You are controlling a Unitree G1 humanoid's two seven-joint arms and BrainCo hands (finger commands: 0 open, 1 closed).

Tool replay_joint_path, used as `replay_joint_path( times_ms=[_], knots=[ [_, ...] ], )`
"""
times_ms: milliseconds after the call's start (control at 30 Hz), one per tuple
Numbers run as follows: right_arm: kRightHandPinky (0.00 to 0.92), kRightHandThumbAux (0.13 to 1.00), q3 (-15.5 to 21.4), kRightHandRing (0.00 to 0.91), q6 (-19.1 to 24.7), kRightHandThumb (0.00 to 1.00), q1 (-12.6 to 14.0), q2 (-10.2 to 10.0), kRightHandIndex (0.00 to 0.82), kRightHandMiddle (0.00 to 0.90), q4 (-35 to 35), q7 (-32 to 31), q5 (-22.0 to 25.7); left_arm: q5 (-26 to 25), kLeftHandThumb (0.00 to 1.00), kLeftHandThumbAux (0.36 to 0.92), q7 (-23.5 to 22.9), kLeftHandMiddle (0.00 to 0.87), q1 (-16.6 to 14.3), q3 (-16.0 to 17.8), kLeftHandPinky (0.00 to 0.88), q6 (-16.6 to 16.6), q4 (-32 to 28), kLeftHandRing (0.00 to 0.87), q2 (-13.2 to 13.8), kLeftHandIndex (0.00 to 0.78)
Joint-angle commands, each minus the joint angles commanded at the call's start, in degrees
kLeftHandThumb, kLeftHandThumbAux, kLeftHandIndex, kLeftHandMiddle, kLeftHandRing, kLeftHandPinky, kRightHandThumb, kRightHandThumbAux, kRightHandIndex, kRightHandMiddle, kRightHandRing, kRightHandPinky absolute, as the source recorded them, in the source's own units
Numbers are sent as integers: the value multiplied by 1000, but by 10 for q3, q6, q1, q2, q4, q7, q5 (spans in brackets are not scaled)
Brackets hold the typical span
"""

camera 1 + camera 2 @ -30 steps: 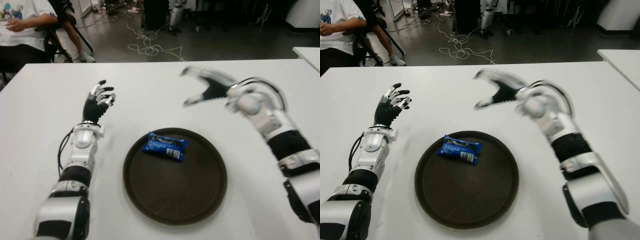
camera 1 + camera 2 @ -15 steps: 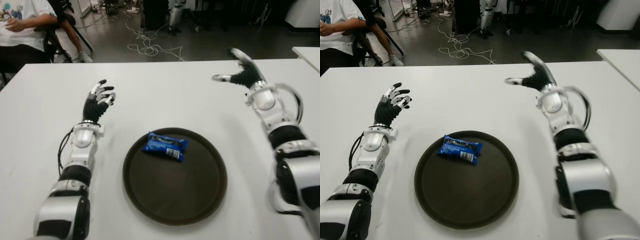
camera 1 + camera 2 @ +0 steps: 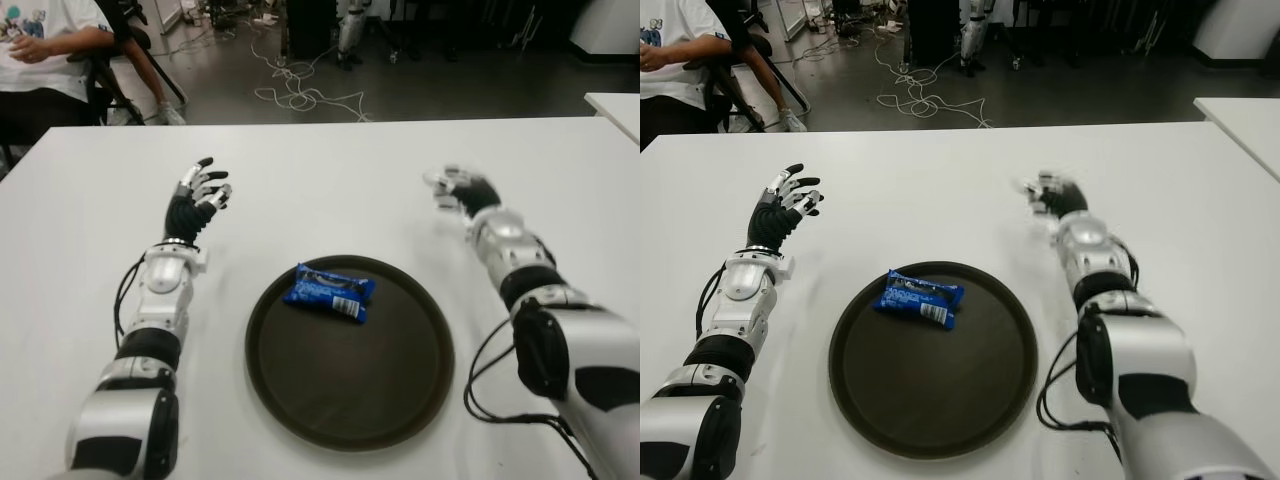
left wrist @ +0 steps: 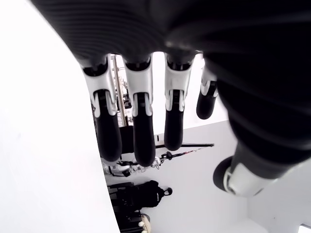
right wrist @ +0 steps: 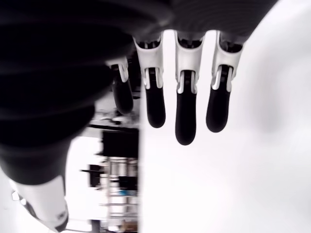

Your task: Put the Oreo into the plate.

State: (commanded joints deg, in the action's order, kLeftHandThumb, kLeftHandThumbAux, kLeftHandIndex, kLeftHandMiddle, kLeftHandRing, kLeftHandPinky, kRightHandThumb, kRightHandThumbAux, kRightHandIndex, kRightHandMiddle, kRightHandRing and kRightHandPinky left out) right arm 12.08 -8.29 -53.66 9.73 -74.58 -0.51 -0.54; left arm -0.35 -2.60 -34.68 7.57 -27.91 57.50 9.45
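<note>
Oreo [image 3: 330, 292] lies inside plate [image 3: 400, 400].
Left hand [image 3: 197, 197] and right hand [image 3: 458, 190]: fingers extended, empty, flanking the plate's far side.

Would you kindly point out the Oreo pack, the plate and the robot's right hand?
Oreo pack [image 3: 330, 291], left eye view, middle of the blue wrapper.
plate [image 3: 370, 400], left eye view, bare dark floor of the plate.
right hand [image 3: 1050, 193], right eye view, middle of the hand.
</note>
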Motion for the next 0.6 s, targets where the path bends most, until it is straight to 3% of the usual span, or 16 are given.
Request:
replay_joint_path(
  times_ms=[600],
  knots=[
    [440,740,-10,399,-13,0,4,-1,285,355,-5,22,-13,-1,434,659,-3,267,3,0,396,-3,-3,321,0,142]
  ],
)
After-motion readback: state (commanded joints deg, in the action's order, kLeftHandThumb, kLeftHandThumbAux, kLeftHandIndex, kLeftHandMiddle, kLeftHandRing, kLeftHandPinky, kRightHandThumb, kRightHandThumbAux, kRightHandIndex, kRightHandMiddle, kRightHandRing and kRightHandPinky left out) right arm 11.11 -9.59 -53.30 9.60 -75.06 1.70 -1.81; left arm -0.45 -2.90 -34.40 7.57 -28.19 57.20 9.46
